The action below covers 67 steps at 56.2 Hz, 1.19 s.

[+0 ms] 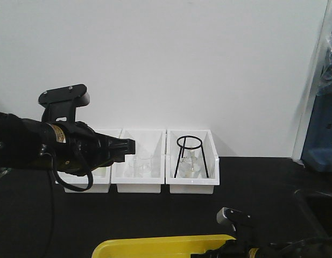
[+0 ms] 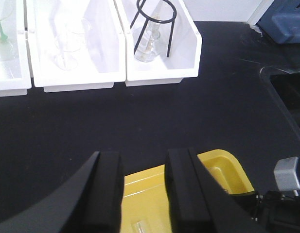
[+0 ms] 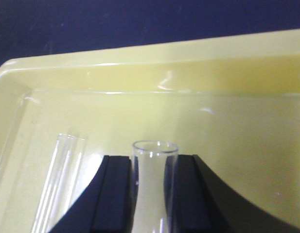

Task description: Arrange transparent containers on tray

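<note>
The right gripper (image 3: pixel 150 194) has its jaws closed on a test tube (image 3: pixel 152 184), held over the yellow tray (image 3: pixel 188 73). A second test tube (image 3: pixel 60 179) lies in the tray beside it. The left gripper (image 2: pixel 142 194) hangs released, empty, above the black table (image 2: pixel 140 126).
</note>
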### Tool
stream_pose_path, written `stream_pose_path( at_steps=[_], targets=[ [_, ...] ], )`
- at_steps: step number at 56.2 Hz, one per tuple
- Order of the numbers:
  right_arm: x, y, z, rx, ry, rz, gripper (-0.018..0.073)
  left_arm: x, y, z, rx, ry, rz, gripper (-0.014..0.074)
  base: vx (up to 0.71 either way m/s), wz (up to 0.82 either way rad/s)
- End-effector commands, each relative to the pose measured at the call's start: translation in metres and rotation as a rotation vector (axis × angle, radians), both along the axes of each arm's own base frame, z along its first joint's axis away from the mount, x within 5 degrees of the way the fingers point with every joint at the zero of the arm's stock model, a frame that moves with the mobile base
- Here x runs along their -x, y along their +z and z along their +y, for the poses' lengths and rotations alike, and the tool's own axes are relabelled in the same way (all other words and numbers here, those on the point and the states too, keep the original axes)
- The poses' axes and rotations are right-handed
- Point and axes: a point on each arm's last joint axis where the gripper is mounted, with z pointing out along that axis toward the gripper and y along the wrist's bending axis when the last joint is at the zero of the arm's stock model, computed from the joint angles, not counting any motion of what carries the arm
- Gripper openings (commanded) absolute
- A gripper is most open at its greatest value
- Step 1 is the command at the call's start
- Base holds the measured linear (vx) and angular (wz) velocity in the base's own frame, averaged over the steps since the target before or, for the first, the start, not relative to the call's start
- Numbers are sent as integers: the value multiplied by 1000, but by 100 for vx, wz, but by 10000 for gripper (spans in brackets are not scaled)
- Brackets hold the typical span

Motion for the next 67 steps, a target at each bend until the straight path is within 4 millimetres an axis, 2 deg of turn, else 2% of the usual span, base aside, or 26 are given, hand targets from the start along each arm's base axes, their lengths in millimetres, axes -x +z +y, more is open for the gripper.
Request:
stream_pose_path(
  at_steps=[1,9,24,30,35,41,46,52,56,58,64,67],
  targets=[
    [-5,18,3,-33,20,-65,69,6,30,4,64,2,-128,359,0,0],
    [-6,16,0,-4,-1,-62,186,7,30,4,63,2,-125,359,0,0],
    [-7,15,-1,12,-12,-61,488,7,30,4,63,2,-125,359,0,0],
    [-6,16,0,-3,0,-62,545,7,30,4,63,2,-125,359,0,0],
    [-5,18,2,-20,16,-68,551,7,30,4,63,2,-125,359,0,0],
    [-3,28,5,-57,52,-94,513,7,30,4,61,1,-123,359,0,0],
    [1,46,6,-81,75,-144,419,8,31,4,47,-8,-129,353,0,0],
    [8,80,3,-106,80,-243,214,13,35,4,-18,-67,-175,299,0,0],
    [19,112,0,-124,89,-342,36,22,43,3,-66,-118,-222,211,0,0],
    [25,128,-2,-126,99,-394,-16,26,47,4,-88,-139,-243,161,0,0],
    [52,175,-12,-106,127,-568,-13,41,57,9,-153,-192,-283,8,0,0],
    [69,196,-18,-75,145,-654,-12,49,60,13,-198,-220,-290,-10,0,0]
  ],
)
